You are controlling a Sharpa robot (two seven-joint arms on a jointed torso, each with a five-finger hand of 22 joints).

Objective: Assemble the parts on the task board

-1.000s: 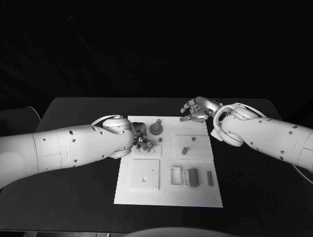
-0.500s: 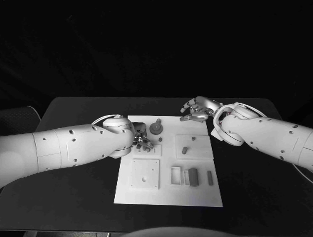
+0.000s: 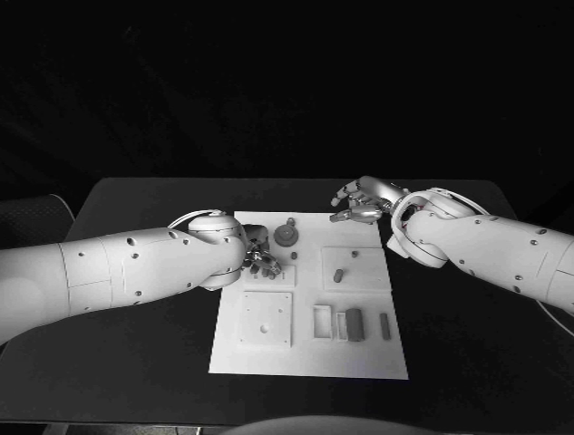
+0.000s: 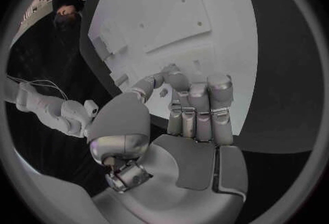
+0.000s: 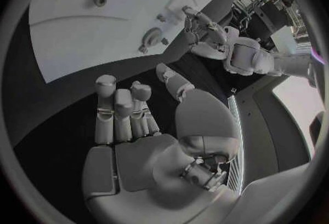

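Table: my black table [image 3: 143, 362] is carrying one thing directly.
Board: the white task board [image 3: 310, 358] is lying flat at its middle, with dark tabletop showing on every side of it.

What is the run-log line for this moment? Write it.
left robot hand: at task board far-left parts, grasp unclear | right robot hand: open, above far-right corner

My arms are smooth white shells dotted with small dark screw holes; a pale cable loops at each wrist behind my silver, segmented left hand [image 3: 262, 261] and right hand [image 3: 361, 201].
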